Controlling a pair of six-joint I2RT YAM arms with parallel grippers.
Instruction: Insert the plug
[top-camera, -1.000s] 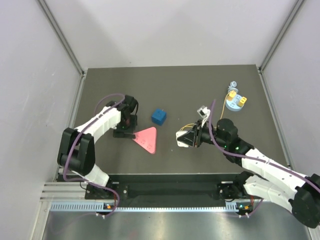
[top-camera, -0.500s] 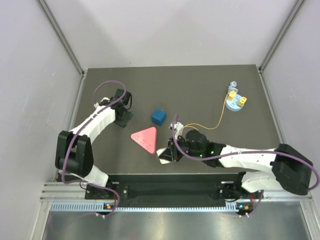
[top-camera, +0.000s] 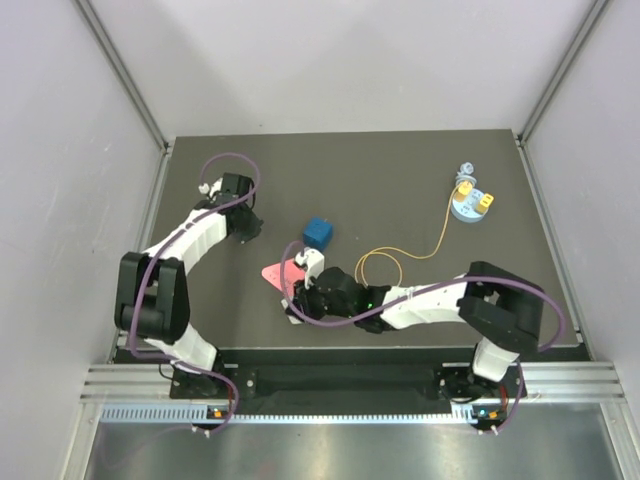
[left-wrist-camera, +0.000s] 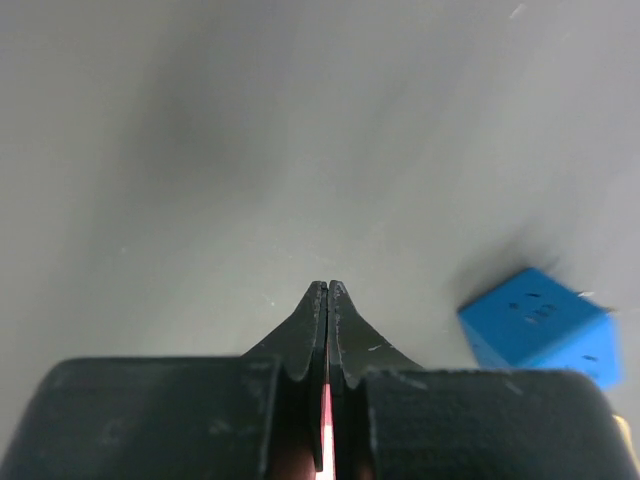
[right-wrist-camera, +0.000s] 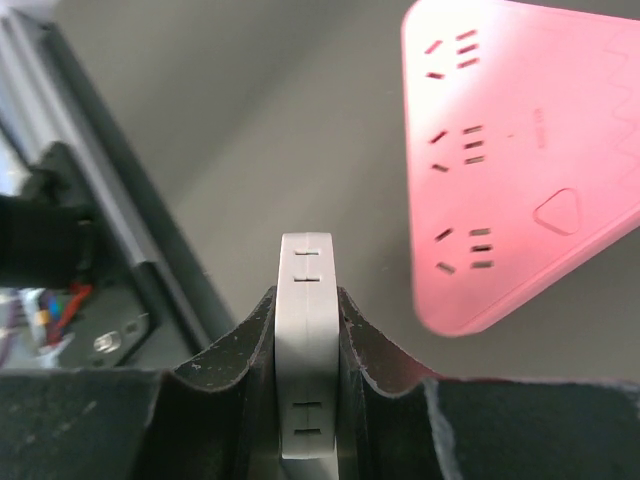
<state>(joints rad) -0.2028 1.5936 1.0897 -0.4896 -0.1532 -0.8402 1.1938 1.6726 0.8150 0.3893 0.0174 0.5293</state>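
My right gripper (right-wrist-camera: 306, 296) is shut on a flat white slotted block (right-wrist-camera: 306, 350), held edge-up. In the top view this gripper (top-camera: 293, 303) is low over the near left of the table, beside the pink triangular socket board (top-camera: 275, 273), which the arm partly hides. The board (right-wrist-camera: 520, 150) shows several socket slots. A thin yellow cable (top-camera: 443, 232) loops from that arm back to the plug (top-camera: 462, 184), a small yellow block by the blue round base (top-camera: 468, 210). My left gripper (top-camera: 247, 224) is shut and holds nothing (left-wrist-camera: 328, 290).
A blue cube (top-camera: 318, 233) sits behind the pink board, to the right of my left gripper (left-wrist-camera: 540, 325). A second yellow block (top-camera: 483, 203) stands on the blue base. The table's near edge and metal rail (right-wrist-camera: 110, 230) lie close to my right gripper.
My left gripper has closed and drawn back-left from the pink board. My right arm has swept left and nearer with the white block, dragging the cable into a loop.
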